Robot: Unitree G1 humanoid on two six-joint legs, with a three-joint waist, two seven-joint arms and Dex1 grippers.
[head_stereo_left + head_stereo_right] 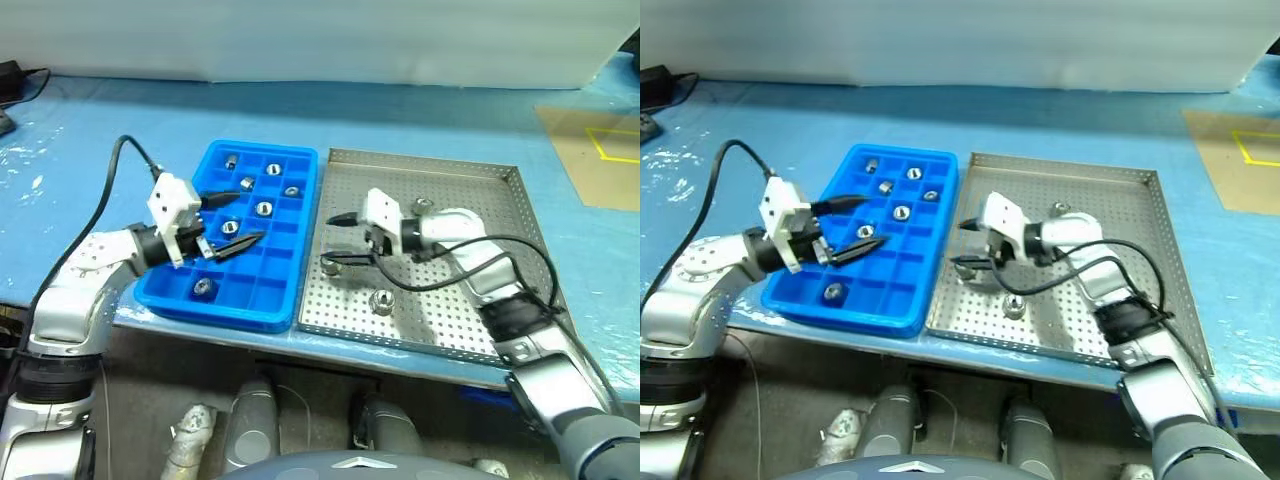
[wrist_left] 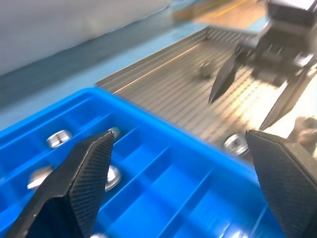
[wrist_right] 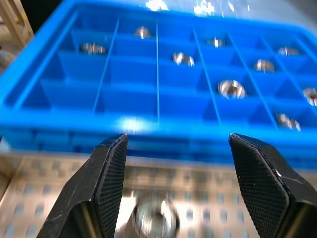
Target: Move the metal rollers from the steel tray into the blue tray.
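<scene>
**Most rollers sorted, three left on the steel**

Nearest the head camera, the front rim of the large square perforated steel tray sits at the worktop edge, touching the bright blue plastic compartment tray on its left side.

Progress looks well past halfway. At least seven small shiny silver metal rollers lie in the blue tray, each in its own compartment: most in the far rows, one alone in a near compartment. Three rollers remain on the steel floor: one near the front, one close to the blue tray's side, one further back by the right wrist.

The left tool hangs over the blue tray, fingers spread wide and empty; my reading is that its part of a drop is done. The right tool points toward the blue tray, low over the steel floor, jaws parted and holding nothing, with the roller beside the blue tray just below it. Judging by that, this one is the next to be picked.

From the right wrist, that roller sits between the two fingers and ahead of them, a lineup the head views leave unclear. From the left wrist, the right tool is seen from the front, open, with a roller on the steel beneath it.
</scene>
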